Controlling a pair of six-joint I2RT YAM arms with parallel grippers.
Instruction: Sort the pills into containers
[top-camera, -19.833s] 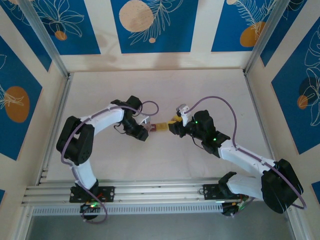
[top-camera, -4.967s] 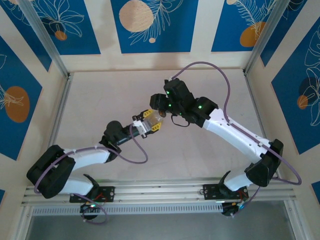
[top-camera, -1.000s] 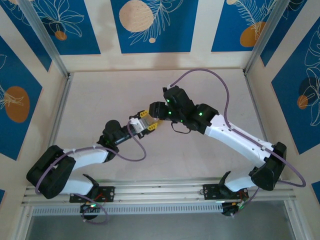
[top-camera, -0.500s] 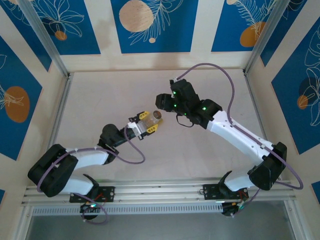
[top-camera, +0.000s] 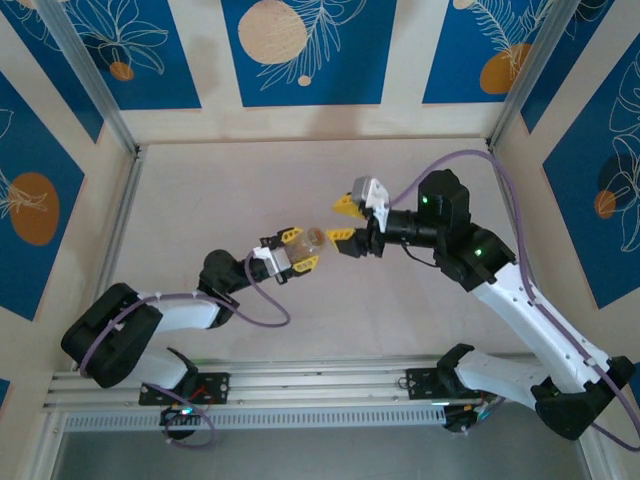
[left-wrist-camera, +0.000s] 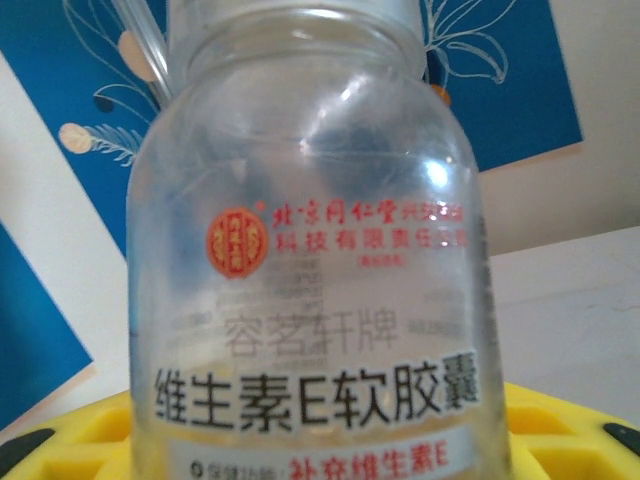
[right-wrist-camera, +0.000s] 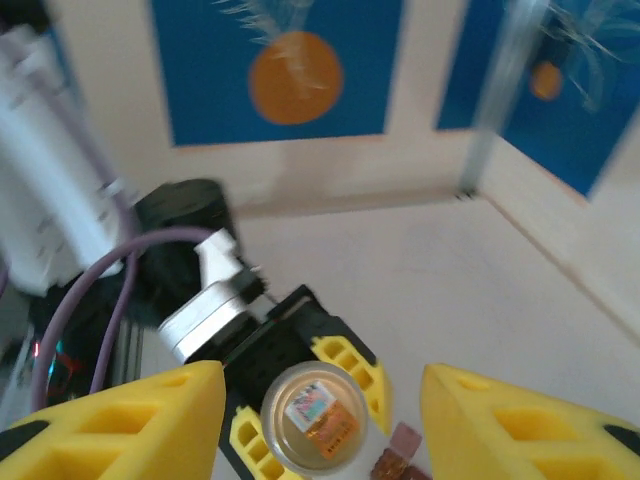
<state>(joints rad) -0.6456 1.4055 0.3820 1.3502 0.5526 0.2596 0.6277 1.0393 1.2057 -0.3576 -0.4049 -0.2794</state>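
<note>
Left wrist view: the bottle (left-wrist-camera: 310, 280) is big and close. It is clear, with a red round mark, red writing and large black writing on the front. Yellow pads (left-wrist-camera: 560, 430) sit under it.

From above, the bottle lies on its side in the middle of the table (top-camera: 200, 190), up off the top. In the right wrist view its round end faces the camera. Just beside it, low down, is a tiny dark red box (right-wrist-camera: 398, 455), partly cut off by the edge. I cannot tell what is in it.

The right arm (top-camera: 520, 300) goes up from its base and bends, and its end points left at the bottle. The left arm (top-camera: 160, 320) lies low and reaches right to the middle. The right gripper (top-camera: 340, 220) has its yellow fingers spread wide with nothing in them, just beside the bottle's end. The left gripper (top-camera: 298, 248) pinches the bottle from both sides.

The table is pale and plain. The walls (top-camera: 300, 50) have blue panels with white leaves and orange circles. A metal rail (top-camera: 320, 385) runs along the near edge.
</note>
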